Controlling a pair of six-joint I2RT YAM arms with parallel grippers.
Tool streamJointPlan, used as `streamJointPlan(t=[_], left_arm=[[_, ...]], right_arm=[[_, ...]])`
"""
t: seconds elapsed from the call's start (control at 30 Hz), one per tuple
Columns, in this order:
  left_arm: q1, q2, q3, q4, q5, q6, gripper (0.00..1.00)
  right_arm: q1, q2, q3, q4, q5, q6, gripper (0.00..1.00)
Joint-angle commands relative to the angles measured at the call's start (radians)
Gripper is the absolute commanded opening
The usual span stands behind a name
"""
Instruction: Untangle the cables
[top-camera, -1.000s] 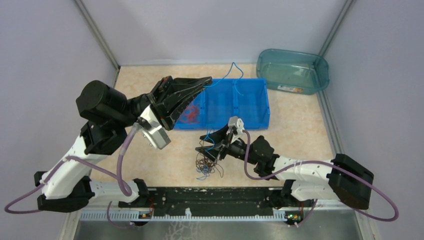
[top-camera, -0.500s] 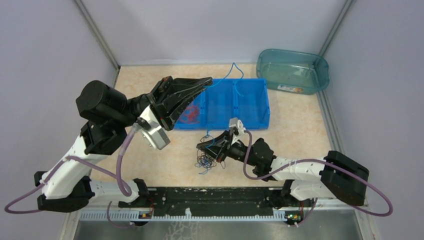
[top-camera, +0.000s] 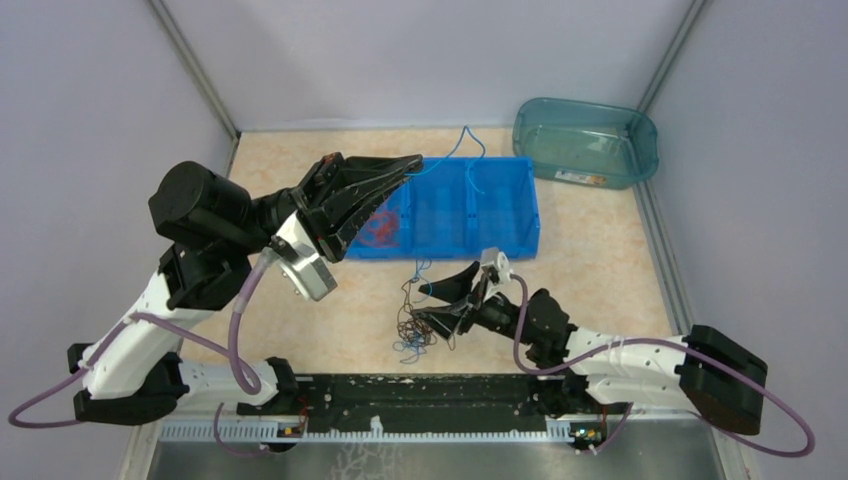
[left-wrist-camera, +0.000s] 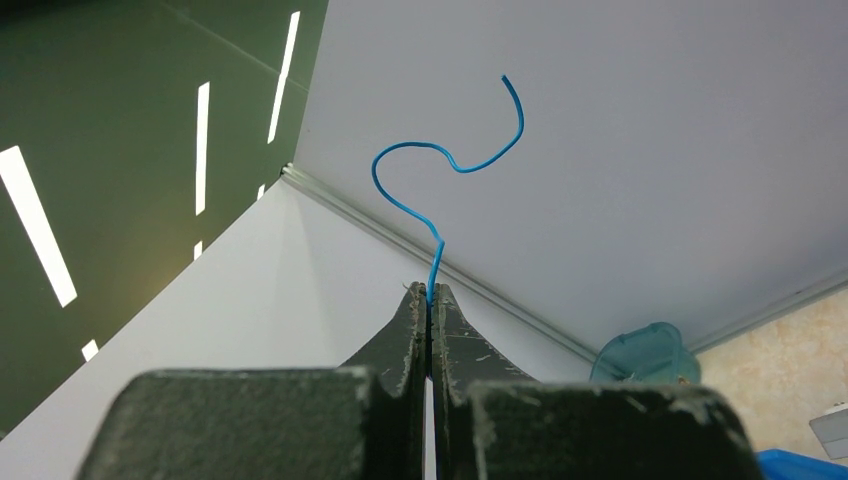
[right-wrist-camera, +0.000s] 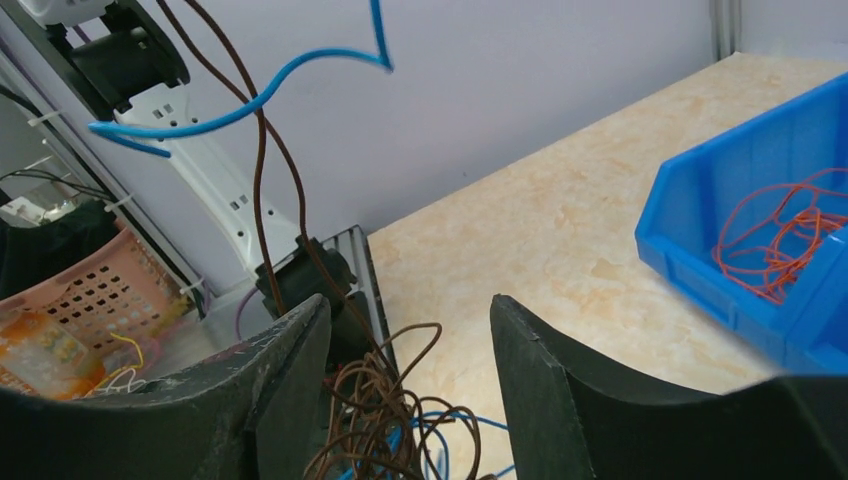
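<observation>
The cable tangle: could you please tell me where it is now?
In the top view, the cable tangle hangs over the table mid-front, at the right gripper, in front of the blue bin.

Lab-style robot cell: plain grey panel walls (top-camera: 420, 60), aluminium corner rails (top-camera: 195, 66), blue parts bin (top-camera: 505, 215).

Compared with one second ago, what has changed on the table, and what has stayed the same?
The right pincer shifted to the right with its whole arm. Half a second ago it looked closed at the tangle of cables; now it is open, with the tangle between its jaws. The tangle hangs about where it was. The left pincer stays shut on the blue wire above the blue bin.
</observation>
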Motion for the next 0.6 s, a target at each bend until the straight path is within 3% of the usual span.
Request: streamJointPlan(t=[0.0, 0.17, 0.33, 0.57], left_arm=[[0.001, -0.01, -0.001, 0.036, 0.023, 0.003, 0.0], [0.002, -0.004, 0.005, 0.037, 0.022, 0.0, 0.0], [0.002, -0.002, 0.005, 0.039, 0.022, 0.001, 0.0], [0.003, 0.006, 0.013, 0.045, 0.029, -0.012, 0.0]], right_arm=[[0.008, 0.005, 0.097, -0.032, -0.045, -0.054, 0.62], [0.011, 0.059, 0.143, -0.003, -0.066, -0.062, 0.65], [0.019, 0.099, 0.18, 0.013, -0.1, -0.056, 0.74], [0.029, 0.155, 0.225, 0.067, -0.068, -0.075, 0.75]])
